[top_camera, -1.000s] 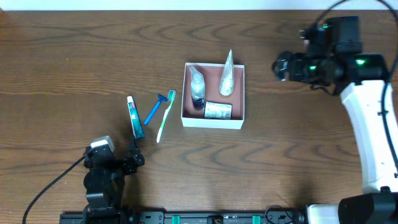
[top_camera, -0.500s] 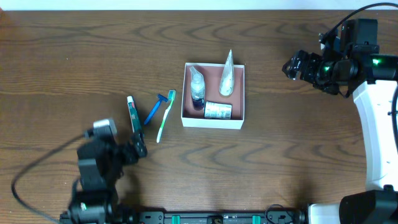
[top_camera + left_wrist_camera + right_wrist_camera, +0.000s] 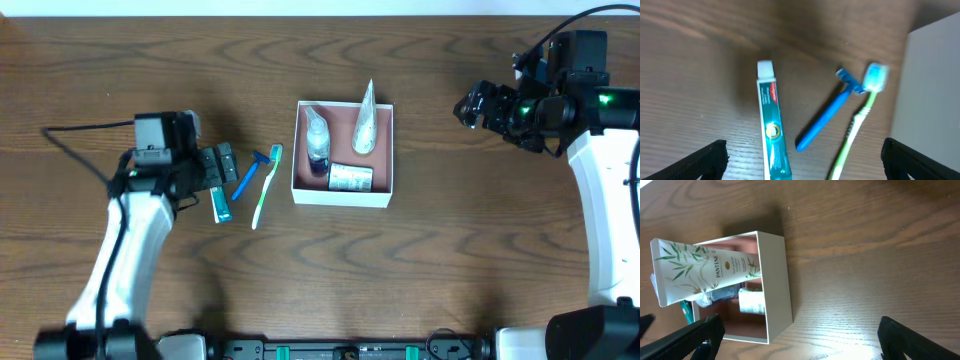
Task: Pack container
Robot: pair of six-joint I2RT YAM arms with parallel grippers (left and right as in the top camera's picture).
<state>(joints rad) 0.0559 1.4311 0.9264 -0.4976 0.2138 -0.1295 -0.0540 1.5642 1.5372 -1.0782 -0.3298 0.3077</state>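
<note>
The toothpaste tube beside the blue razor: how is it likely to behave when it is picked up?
The toothpaste tube lies flat on the table, so it probably will not roll. It looks soft-walled, so a squeeze may dent it. Its surface looks glossy, so it could slip; the white cap end is likely stiffer.

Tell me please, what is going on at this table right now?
Two robot arms are packing toiletries into the white container. A small bottle, a Pantene tube and a small packet already lie inside it. A toothpaste tube, a blue razor and a green toothbrush lie on the table beside it. The left hand hovers open over the toothpaste tube, holding nothing. The right hand is open too, away on the container's other side.
</note>
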